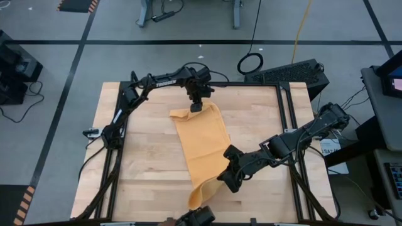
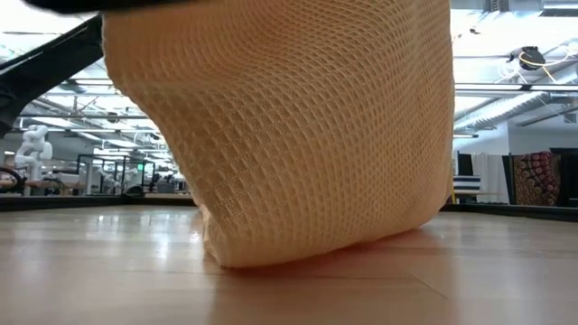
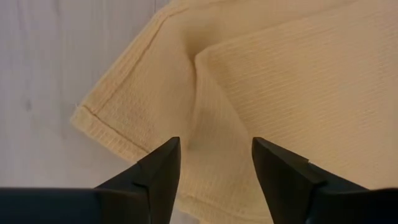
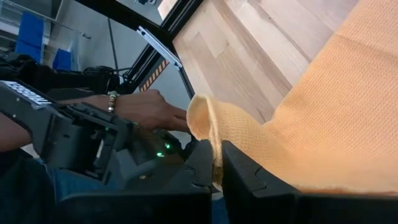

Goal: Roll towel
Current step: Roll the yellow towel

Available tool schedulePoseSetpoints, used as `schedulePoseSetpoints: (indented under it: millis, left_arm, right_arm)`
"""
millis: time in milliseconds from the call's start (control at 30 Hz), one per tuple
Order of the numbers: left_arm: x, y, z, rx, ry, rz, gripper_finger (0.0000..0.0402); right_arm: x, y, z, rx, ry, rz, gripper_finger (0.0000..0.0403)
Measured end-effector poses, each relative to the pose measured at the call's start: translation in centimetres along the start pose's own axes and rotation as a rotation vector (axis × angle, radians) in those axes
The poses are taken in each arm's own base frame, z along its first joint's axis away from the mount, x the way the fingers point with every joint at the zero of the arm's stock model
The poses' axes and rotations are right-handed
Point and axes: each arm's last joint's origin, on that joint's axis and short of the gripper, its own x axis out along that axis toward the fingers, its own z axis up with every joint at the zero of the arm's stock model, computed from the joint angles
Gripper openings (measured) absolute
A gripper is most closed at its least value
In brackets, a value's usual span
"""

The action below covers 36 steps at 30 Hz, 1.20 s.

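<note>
The left gripper [image 3: 214,163] has its fingers [image 3: 163,168] apart, poised just above the far end of the towel [image 1: 202,147], touching nothing; the right gripper [image 4: 217,163] has its fingers [image 4: 249,171] pinched together on the towel's near edge, lifting it into a curl. The orange-yellow towel lies lengthwise down the middle of the wooden table [image 1: 151,176]. Only the left wrist view shows the far corner's hem and a fold crease. The low view is filled by the raised waffle-weave cloth. The right wrist view alone shows a person's hand [image 4: 146,109] beyond the table edge.
</note>
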Motion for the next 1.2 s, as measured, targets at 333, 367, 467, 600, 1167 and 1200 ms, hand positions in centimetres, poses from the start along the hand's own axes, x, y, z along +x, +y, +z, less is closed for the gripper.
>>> schedulePoseSetpoints:
  millis: [333,367,467,600,1167,1200]
  left_arm:
    - [0.4,0.4,-0.3,0.019,0.033,0.030,0.0080]
    - [0.4,0.4,-0.3,0.019,0.036,0.028,0.0053]
    - [0.4,0.3,-0.4,0.020,0.044,0.023,0.0011]
    - [0.3,0.3,-0.4,0.027,0.048,0.025,0.0006]
    - [-2.6,1.4,-2.2,-0.330,0.020,-0.104,0.0056]
    - [-2.7,1.6,-2.3,-0.338,0.018,-0.104,0.0070]
  right_arm:
    - [0.0,0.0,0.0,-0.021,0.000,0.000,0.0004]
    - [0.0,0.0,0.0,-0.023,0.000,0.000,0.0004]
    - [0.0,0.0,0.0,-0.031,0.001,-0.001,0.0004]
    - [0.0,0.0,0.0,-0.040,0.001,-0.002,0.0004]
    - [0.0,-0.1,0.0,-0.032,0.003,-0.007,0.0004]
    - [0.0,-0.1,0.0,-0.032,0.003,-0.007,0.0004]
